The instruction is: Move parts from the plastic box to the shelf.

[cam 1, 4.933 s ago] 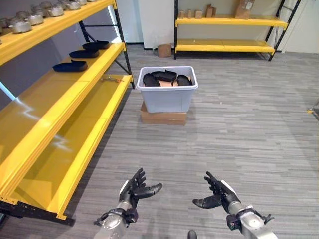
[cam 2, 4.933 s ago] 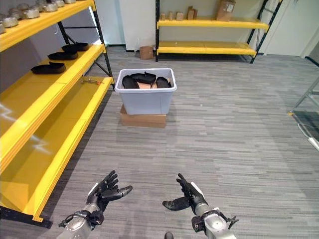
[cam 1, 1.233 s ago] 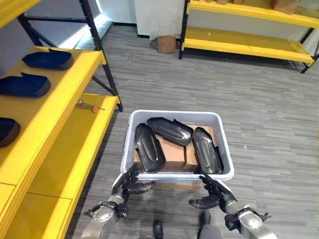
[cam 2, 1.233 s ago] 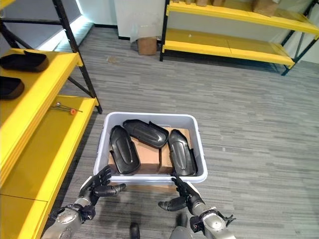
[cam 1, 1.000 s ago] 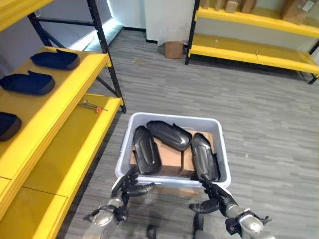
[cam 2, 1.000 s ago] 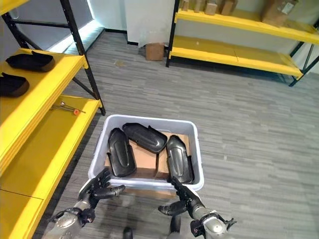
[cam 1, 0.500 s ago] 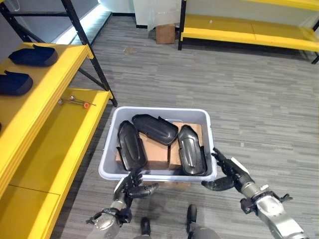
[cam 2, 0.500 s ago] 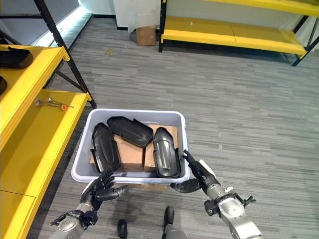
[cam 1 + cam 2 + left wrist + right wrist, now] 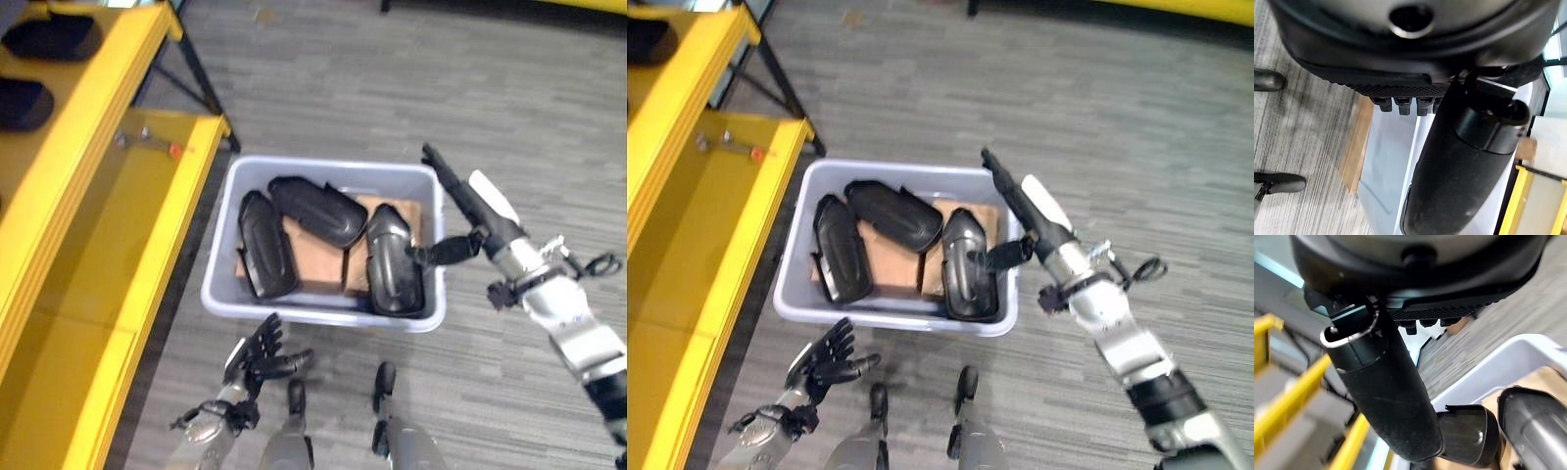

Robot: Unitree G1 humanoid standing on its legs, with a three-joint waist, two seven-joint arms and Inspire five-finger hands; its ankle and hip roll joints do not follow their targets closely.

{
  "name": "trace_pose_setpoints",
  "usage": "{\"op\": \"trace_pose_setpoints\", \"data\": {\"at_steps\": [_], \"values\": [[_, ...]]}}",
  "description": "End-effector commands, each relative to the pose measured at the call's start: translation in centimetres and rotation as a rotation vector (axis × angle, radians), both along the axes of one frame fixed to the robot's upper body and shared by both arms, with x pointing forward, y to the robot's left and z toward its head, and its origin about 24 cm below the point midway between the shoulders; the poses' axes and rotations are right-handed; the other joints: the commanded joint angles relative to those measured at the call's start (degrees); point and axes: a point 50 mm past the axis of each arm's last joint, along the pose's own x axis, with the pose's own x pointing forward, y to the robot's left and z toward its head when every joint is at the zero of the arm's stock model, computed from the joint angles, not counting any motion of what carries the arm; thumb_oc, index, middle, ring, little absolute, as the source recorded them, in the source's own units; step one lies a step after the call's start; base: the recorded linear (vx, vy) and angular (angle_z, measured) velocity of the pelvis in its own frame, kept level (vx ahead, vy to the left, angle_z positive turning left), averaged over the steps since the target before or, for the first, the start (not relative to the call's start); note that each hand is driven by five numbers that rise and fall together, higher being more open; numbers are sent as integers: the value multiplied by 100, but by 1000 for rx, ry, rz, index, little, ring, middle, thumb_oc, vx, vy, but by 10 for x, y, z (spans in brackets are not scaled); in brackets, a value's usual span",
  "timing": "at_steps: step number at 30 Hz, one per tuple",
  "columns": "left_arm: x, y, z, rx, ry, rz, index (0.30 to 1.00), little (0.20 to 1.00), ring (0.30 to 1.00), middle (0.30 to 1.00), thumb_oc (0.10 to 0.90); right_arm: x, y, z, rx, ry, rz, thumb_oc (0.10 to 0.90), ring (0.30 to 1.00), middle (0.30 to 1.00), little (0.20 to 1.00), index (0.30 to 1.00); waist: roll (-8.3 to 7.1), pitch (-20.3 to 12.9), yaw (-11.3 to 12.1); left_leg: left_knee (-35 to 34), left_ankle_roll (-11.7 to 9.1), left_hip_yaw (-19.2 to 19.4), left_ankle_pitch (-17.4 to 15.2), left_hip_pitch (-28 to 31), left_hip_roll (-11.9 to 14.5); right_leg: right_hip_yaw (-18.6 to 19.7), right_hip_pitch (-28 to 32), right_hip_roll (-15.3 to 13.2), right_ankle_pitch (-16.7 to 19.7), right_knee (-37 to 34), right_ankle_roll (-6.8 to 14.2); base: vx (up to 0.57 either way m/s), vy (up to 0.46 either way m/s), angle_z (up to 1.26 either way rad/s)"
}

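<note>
Three parts [image 9: 393, 259] lie in the box [image 9: 320, 314], the rightmost lengthwise just beside the right hand [image 9: 468, 208], fingers straight, thumb over it, while the left hand [image 9: 257, 354] hangs low, relaxed, farther off.

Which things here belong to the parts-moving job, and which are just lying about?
Job:
- pale grey plastic box
- three black moulded parts in it
- yellow metal shelf
- right hand, open above the box
- left hand, open, low before the box

Lying about:
- brown cardboard blocks under the parts
- small red-tipped tool on the shelf
</note>
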Motion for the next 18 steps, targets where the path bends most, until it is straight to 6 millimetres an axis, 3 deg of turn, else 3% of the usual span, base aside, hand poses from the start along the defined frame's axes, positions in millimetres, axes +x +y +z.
{"op": "trace_pose_setpoints", "data": {"at_steps": [1,6,18], "values": [[11,8,33,22,-170,-26,1000,1000,1000,1000,900,6,16,52,-177,-268,3,900,1000,1000,1000,1000,-251,-160,84,-32,-107,233,241,64,309,133,59,-595,-546,707,462,-53,-1,0],[18,1,37,20,-188,-47,1000,1000,1000,1000,900,26,23,74,-337,-339,-62,900,1000,1000,1000,1000,-191,48,180,-43,-125,181,317,-148,312,106,-196,-603,-575,872,446,-39,-5,5],[27,-3,44,39,-225,-47,1000,1000,1000,1000,900,49,31,99,-510,-419,-170,900,1000,1000,1000,1000,-116,311,332,-45,-151,66,412,-465,308,27,-572,-634,-641,1139,424,-13,-5,6]]}}
